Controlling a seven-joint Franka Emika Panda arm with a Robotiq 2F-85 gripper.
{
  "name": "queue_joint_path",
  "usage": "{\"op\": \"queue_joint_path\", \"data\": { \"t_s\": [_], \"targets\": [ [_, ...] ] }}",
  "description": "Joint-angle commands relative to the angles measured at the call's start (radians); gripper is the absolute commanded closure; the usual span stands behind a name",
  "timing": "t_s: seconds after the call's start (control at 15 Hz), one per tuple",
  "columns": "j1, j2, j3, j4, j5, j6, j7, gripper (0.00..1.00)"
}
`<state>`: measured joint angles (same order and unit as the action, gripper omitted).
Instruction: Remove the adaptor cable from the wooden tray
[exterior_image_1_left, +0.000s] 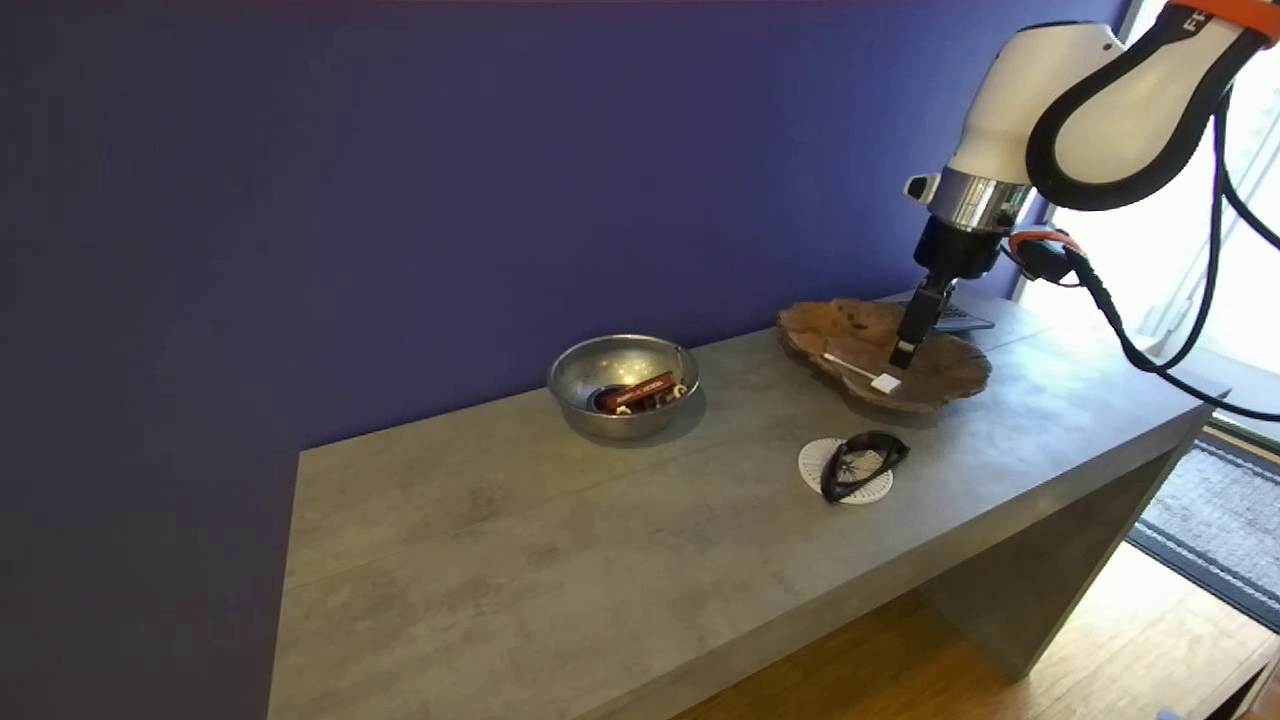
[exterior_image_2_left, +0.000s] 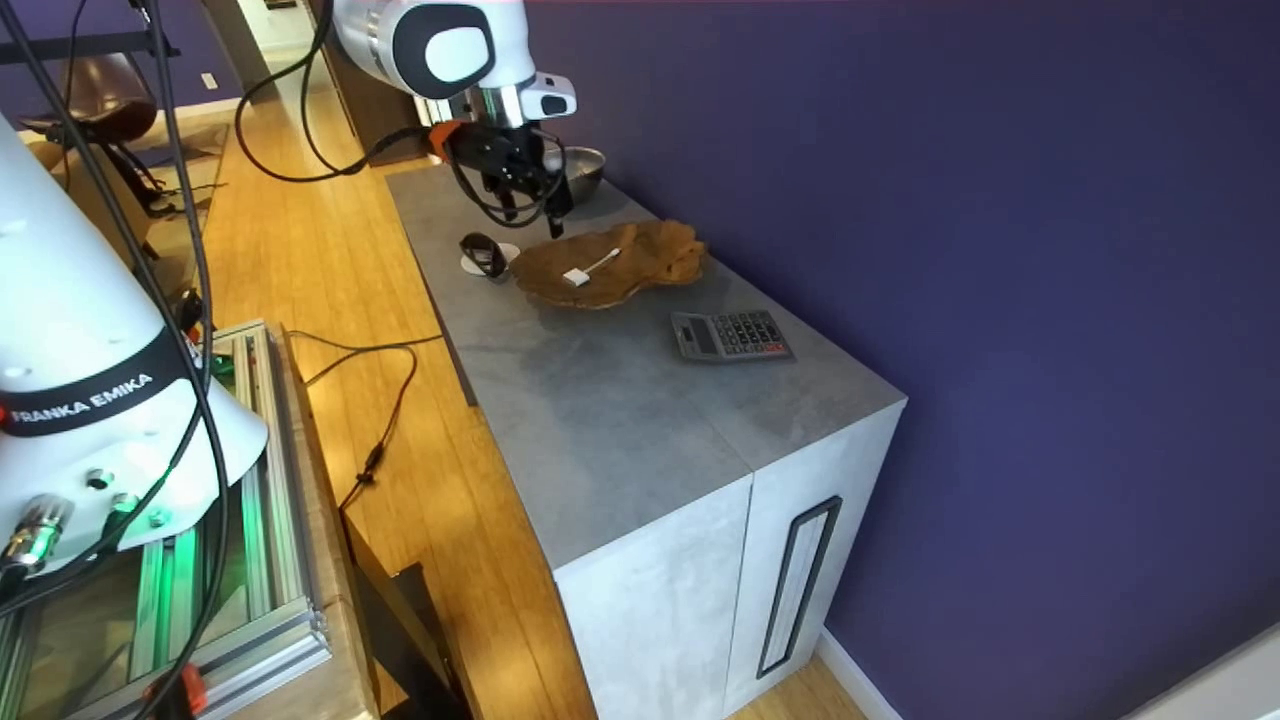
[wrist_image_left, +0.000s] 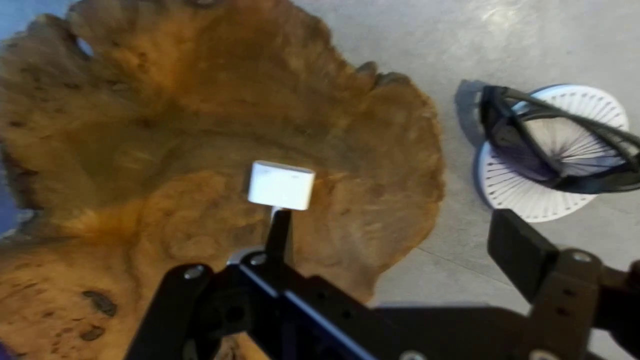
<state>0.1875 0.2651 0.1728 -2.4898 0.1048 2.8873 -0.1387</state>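
In an exterior view, we start at the left with the round, shiny metal bowl (exterior_image_1_left: 605, 422) near the back edge of the grey worktop (exterior_image_1_left: 480, 560). Farther right along that edge sits the shallow, irregular brown wooden tray (exterior_image_1_left: 945, 378), and inside it lies the short white adaptor cable (wrist_image_left: 281, 186) with a flat block at one end, its thin tail slanting towards the back edge. In the wrist view, again from the left, we meet wood, then the block, with the near finger (wrist_image_left: 278, 240) pointing at it and hiding part of the tail; next the gap of the black two-fingered gripper (wrist_image_left: 392, 230), spread wide and holding nothing; last the far finger (wrist_image_left: 520, 252), against the worktop, with a round white disc (wrist_image_left: 530, 196) beyond its tip. So we judge the cable lies in line with the near finger, towards the back edge, not centred in the gap. Its long axis seems to cross the closing direction, so we need a sidestep left, then a descent.
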Motion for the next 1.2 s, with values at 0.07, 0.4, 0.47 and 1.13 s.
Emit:
{"op": "queue_joint_path", "data": {
  "t_s": [0.07,0.4,0.47,1.13],
  "targets": [
    [0.037,0.125,-0.181,0.092,-0.189,0.044,0.19,0.0],
    [0.059,0.191,-0.191,0.162,-0.186,0.029,0.242,0.01],
    [0.06,0.191,-0.184,0.163,-0.182,0.032,0.243,0.01],
    [0.077,0.256,-0.193,0.201,-0.179,0.111,0.259,0.11]
  ]
}}
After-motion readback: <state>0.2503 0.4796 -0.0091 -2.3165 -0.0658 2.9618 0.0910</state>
